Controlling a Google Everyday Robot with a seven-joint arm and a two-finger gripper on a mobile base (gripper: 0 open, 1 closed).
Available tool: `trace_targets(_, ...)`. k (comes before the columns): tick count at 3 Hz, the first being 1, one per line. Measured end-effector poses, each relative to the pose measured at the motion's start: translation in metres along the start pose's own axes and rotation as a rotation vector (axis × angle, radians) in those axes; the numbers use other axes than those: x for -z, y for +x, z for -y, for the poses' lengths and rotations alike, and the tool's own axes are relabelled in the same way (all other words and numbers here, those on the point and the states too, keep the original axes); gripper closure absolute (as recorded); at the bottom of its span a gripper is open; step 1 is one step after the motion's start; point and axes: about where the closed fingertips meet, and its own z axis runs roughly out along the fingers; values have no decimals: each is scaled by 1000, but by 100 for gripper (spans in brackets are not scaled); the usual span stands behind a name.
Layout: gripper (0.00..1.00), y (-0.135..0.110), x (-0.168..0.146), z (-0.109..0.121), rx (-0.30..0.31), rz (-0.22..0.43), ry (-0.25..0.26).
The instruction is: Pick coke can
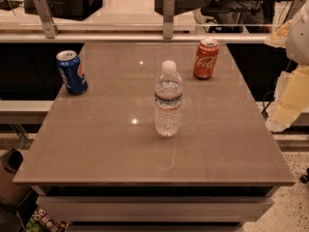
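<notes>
The coke can [206,58] is red-orange with white cursive lettering and a silver top. It stands upright at the far right of the brown table [96,149]. My gripper [281,119] is at the right edge of the view, beyond the table's right side. It hangs well to the right of the can and nearer to the camera than the can, touching nothing. The pale arm [295,88] rises above it.
A clear plastic water bottle [168,100] with a white cap stands mid-table, in front and to the left of the coke can. A blue can [72,72] stands at the far left edge. A glass partition on metal posts [168,17] runs behind the table.
</notes>
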Motion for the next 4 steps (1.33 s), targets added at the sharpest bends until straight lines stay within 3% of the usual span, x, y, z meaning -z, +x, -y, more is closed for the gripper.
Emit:
trace_targets(2, 0, 2, 1, 13, -34, 30, 19)
trace_targets(4, 0, 0, -16, 59, -120, 171, 102)
